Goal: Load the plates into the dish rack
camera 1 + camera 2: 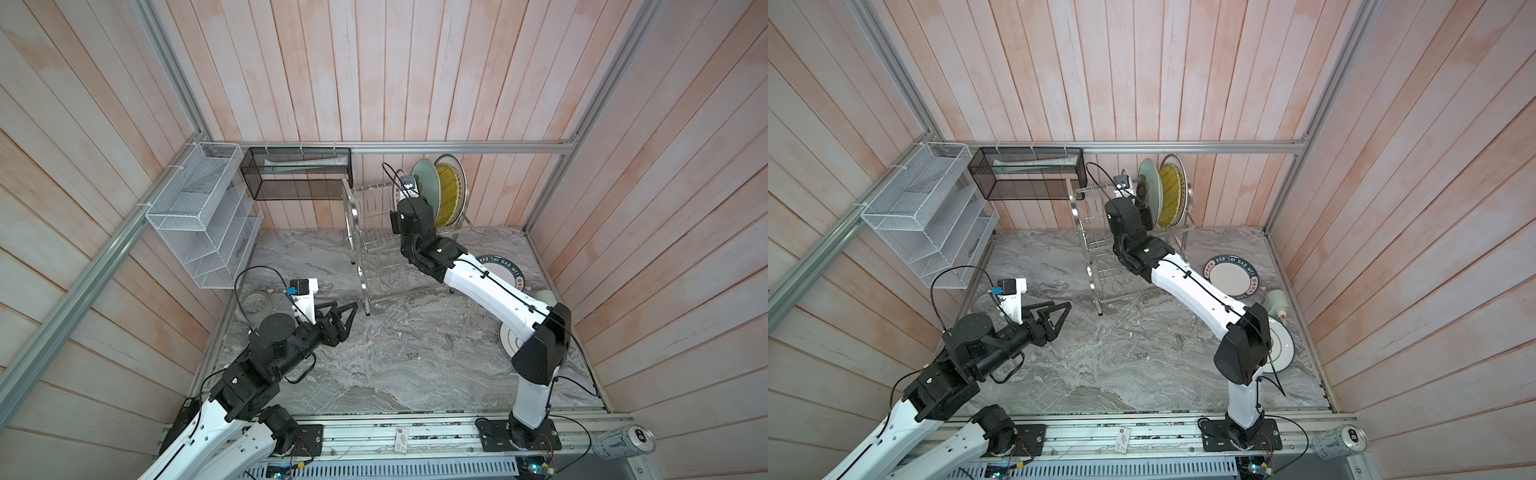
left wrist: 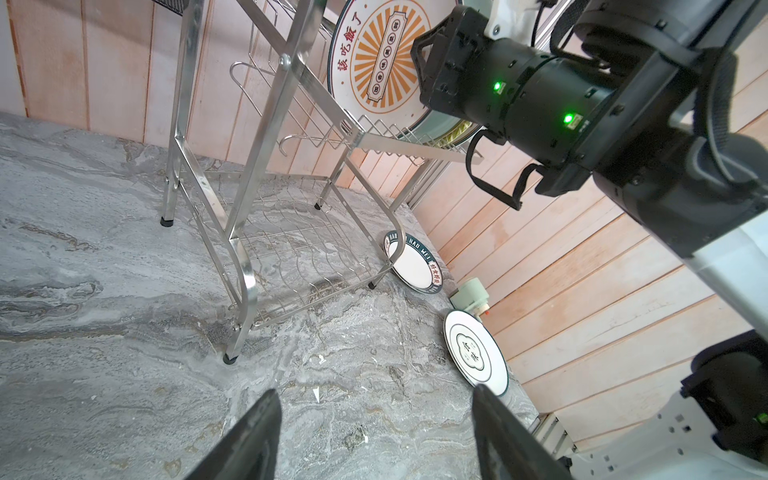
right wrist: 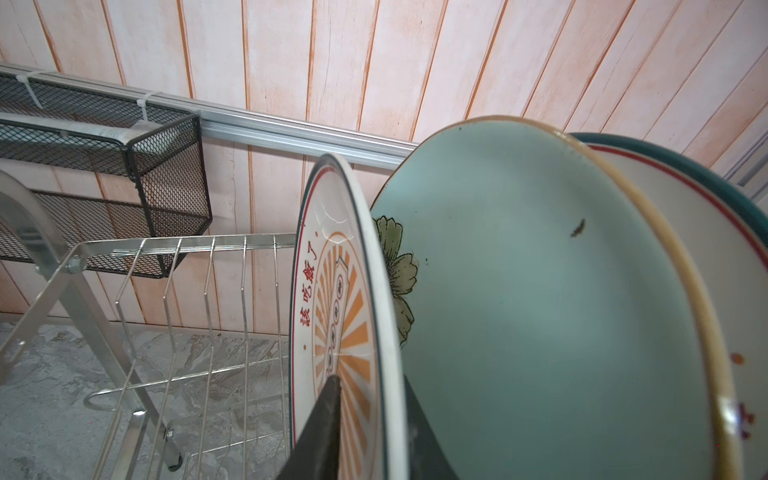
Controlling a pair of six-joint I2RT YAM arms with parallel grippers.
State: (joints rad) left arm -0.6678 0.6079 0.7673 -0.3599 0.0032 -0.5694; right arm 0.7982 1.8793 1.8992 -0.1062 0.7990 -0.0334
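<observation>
Dark-green rim plate (image 1: 1232,277): "HAO SHI HAO WEI" in white capitals (the Chinese characters beside them are too small to read)
Sunburst plate (image 2: 376,58): red "該吃飯了" along the rim
Cloud-outline plate (image 2: 473,353): two dark characters, unreadable

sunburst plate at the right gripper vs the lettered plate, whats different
The sunburst plate stands on edge in the top tier of the rack; the lettered plate lies flat on the table. The sunburst plate has an orange-rayed centre; the lettered plate's centre is plain white inside a dark lettered rim. The right gripper straddles the sunburst plate's rim; no gripper is at the lettered plate. Both are round and white-bodied.
</observation>
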